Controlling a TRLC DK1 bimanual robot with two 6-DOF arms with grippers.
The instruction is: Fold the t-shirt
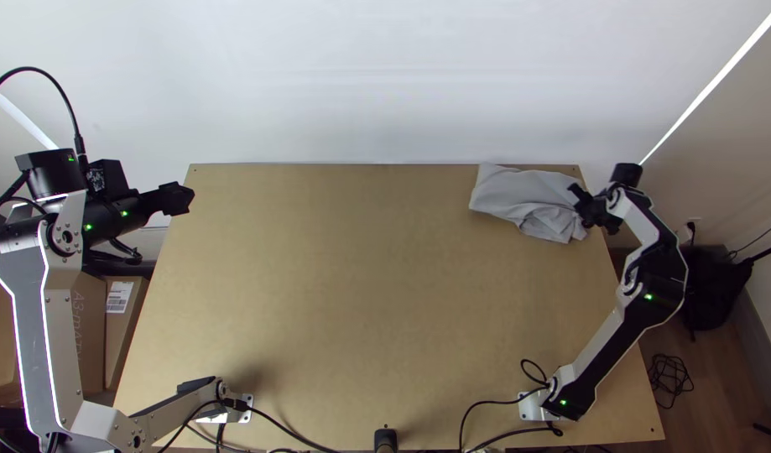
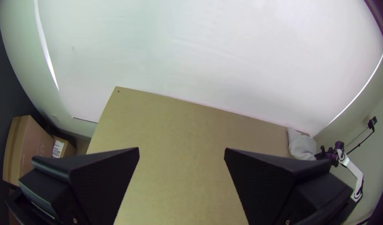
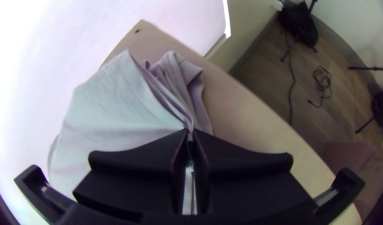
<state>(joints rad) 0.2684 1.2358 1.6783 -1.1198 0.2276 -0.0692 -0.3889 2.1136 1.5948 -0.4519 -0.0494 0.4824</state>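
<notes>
One t-shirt (image 1: 519, 197), likely light and limp, is pinched by the right gripper (image 3: 190, 131); its outer edge (image 1: 481, 191), beyond that grip, is best taken by the open left gripper (image 2: 181, 148).

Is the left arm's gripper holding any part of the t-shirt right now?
No, the left gripper is open over bare tabletop, while the t-shirt is pinched in the right gripper.

Behind the wooden table (image 1: 360, 294) there is a white wall (image 1: 360, 84); cardboard boxes (image 1: 87, 327) stand left, wood floor (image 1: 714, 361) lies right.
</notes>
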